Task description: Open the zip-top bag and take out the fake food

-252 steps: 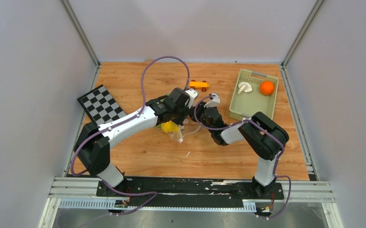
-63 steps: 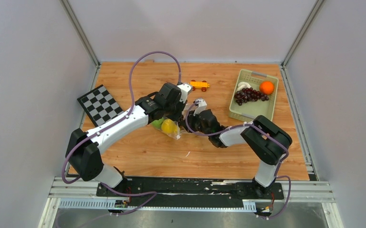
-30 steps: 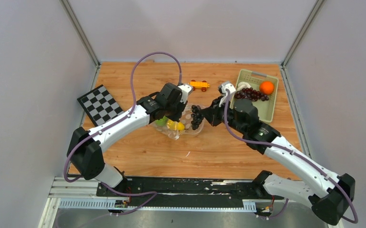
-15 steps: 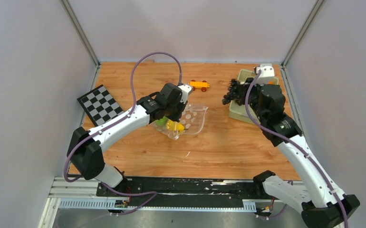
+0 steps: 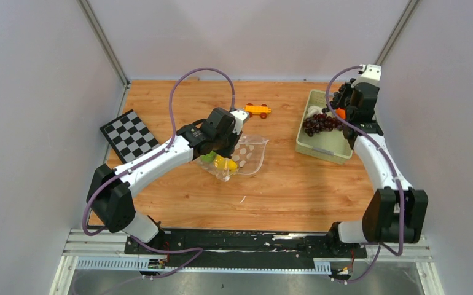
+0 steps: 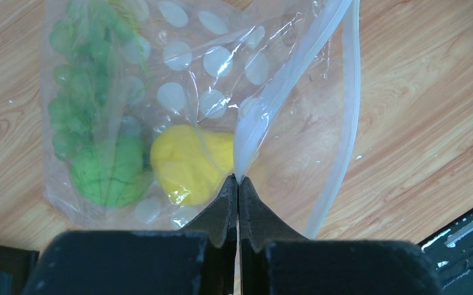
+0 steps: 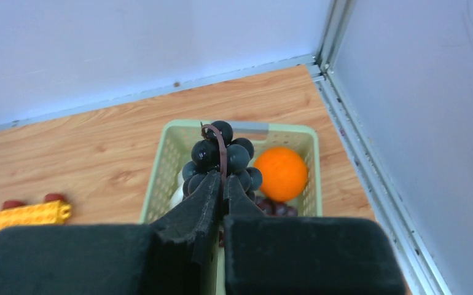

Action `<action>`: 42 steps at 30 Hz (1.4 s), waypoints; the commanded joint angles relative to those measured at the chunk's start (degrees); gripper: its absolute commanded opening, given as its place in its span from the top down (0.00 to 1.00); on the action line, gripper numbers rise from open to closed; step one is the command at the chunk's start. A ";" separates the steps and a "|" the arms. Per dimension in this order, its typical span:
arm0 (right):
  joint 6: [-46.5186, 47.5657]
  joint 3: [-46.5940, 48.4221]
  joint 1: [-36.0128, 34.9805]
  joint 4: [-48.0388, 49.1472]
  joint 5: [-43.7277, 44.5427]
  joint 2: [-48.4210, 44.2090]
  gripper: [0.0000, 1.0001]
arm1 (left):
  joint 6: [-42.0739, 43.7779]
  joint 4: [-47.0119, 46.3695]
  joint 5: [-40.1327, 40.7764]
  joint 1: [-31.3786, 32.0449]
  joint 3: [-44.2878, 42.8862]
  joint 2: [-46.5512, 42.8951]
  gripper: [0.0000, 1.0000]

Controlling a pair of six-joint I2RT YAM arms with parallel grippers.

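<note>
The zip-top bag [image 5: 249, 155] lies open mid-table, its zip strip [image 6: 295, 67] parted. Inside are a yellow pear [image 6: 191, 163], a green round piece [image 6: 108, 172] and a green grape bunch [image 6: 77, 92]. My left gripper [image 6: 238, 181], also in the top view [image 5: 231, 140], is shut on the bag's zip strip. My right gripper [image 7: 223, 178] is shut on the stem of a dark grape bunch [image 7: 222, 157] and holds it above the green basket [image 7: 246, 127]. The basket holds an orange ball [image 7: 281, 173], a white mushroom [image 5: 312, 111] and a reddish-purple grape bunch [image 5: 320, 123].
An orange-yellow toy car [image 5: 257, 110] sits behind the bag. A checkerboard [image 5: 129, 134] lies at the left. The basket [image 5: 323, 147] stands close to the right wall and rail. Walls enclose the table on three sides.
My right gripper pulled the dark grape bunch out of the bag and carried it right and back to above the basket. The left gripper kept hold of the bag.
</note>
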State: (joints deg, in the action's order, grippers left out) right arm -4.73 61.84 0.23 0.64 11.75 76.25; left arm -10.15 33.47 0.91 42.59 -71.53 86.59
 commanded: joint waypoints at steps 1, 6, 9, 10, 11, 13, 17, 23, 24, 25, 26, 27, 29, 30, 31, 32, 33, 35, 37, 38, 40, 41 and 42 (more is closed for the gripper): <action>3.08 5.57 3.18 13.28 -0.36 7.21 1.00 | -0.22 -0.23 0.19 -0.39 -2.18 0.27 1.00; 6.24 10.37 4.07 13.71 -1.17 16.04 1.00 | -0.09 -0.04 0.49 -0.40 -2.26 0.42 1.00; 6.26 11.45 4.08 13.02 -3.59 19.21 1.00 | -0.04 0.02 0.50 -0.40 -2.39 0.44 1.00; 6.02 11.39 4.08 12.86 -5.10 20.04 1.00 | -0.04 0.01 0.50 -0.39 -2.38 0.42 1.00; 5.53 11.29 4.08 12.56 -6.62 20.71 1.00 | -0.04 0.01 0.42 -0.36 -2.33 0.41 1.00; 5.09 10.83 4.08 12.04 -9.58 21.72 1.00 | -0.04 0.07 0.33 -0.40 -2.38 0.40 1.00; 2.54 9.80 4.08 11.12 -15.96 23.45 0.94 | -0.13 0.03 0.24 -0.40 -2.34 0.32 1.00; -0.62 11.08 3.72 4.83 -23.17 22.09 0.69 | -0.13 -0.01 0.16 -0.38 -2.35 0.05 1.00; -0.90 10.67 3.54 4.61 -23.81 21.18 0.66 | -0.21 -0.02 0.07 -0.40 -2.34 0.03 1.00; -0.99 9.85 3.12 4.55 -23.82 20.15 0.64 | -0.22 -0.08 -0.02 -0.40 -2.38 0.03 1.00; -1.29 9.12 2.85 4.43 -23.05 18.94 0.63 | -0.17 -0.01 -0.09 -0.40 -2.39 -0.01 1.00; -1.72 8.34 2.65 4.12 -22.15 17.82 0.62 | -0.21 0.01 -0.18 -0.40 -2.35 -0.08 1.00; -3.03 6.58 2.52 3.66 -21.97 14.82 0.60 | -0.30 -0.11 -0.29 -0.40 -2.31 -0.11 1.00; -3.76 5.60 2.44 3.61 -22.33 13.61 0.60 | -0.31 -0.15 -0.34 -0.40 -2.37 -0.17 1.00; -4.42 4.55 2.25 3.51 -22.55 12.23 0.59 | -0.31 -0.14 -0.36 -0.36 -2.36 -0.21 1.00; -5.32 3.45 1.97 3.35 -22.87 10.91 0.58 | -0.31 -0.11 -0.38 -0.40 -2.35 -0.19 1.00; -5.96 2.45 1.70 3.13 -23.32 9.66 0.57 | -0.30 -0.11 -0.46 -0.38 -2.38 -0.31 1.00; -7.49 0.48 0.72 2.22 -24.03 7.19 0.55 | -0.39 -0.16 -0.47 -0.39 -2.35 -0.38 1.00; -8.74 -1.82 -1.28 1.39 -24.44 4.64 0.53 | -0.38 -0.17 -0.55 -0.39 -2.37 -0.33 1.00; -9.34 -3.00 -2.48 1.35 -24.90 3.26 0.53 | -0.39 -0.14 -0.56 -0.40 -2.33 -0.42 1.00; -10.84 -5.23 -4.57 1.46 -25.58 0.11 0.52 | -0.39 -0.08 -0.56 -0.40 -2.36 -0.42 1.00; -11.32 -6.27 -5.79 1.51 -25.64 -1.23 0.52 | -0.39 -0.15 -0.56 -0.35 -2.39 -0.42 1.00; -12.06 -7.28 -7.09 1.55 -25.68 -2.46 0.52 | -0.39 -0.12 -0.56 -0.39 -2.32 -0.39 1.00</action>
State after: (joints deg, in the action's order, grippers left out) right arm -12.64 57.74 -2.90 2.44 -11.70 78.81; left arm -10.15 33.67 0.62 42.59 -71.57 86.70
